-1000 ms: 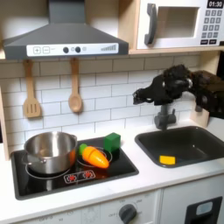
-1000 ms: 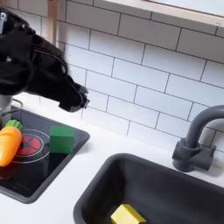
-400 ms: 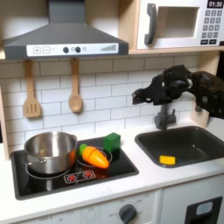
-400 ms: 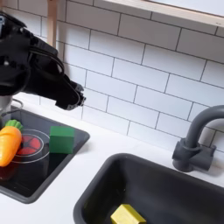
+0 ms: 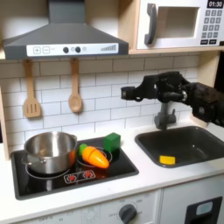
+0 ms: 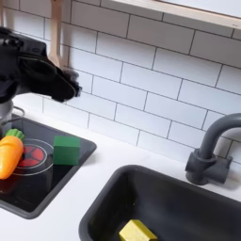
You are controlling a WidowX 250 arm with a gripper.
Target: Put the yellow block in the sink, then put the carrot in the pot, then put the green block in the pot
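Yellow block (image 5: pixel 167 160) sits in the sink (image 5: pixel 203 137), carrot (image 5: pixel 94 157) and green block (image 5: pixel 112 142) wait on the stovetop right of the pot (image 5: pixel 49 150), gripper (image 5: pixel 131 91) hovering above, its jaw state impossible to tell.

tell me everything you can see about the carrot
The carrot is a small orange toy, plastic by its look, tapered, with a green leafy end. It lies on its side on the black stovetop, between the silver pot and the green block. In the first exterior view its leafy end points toward the pot; whether it touches either neighbour cannot be told. The hand hangs above, well clear of it.
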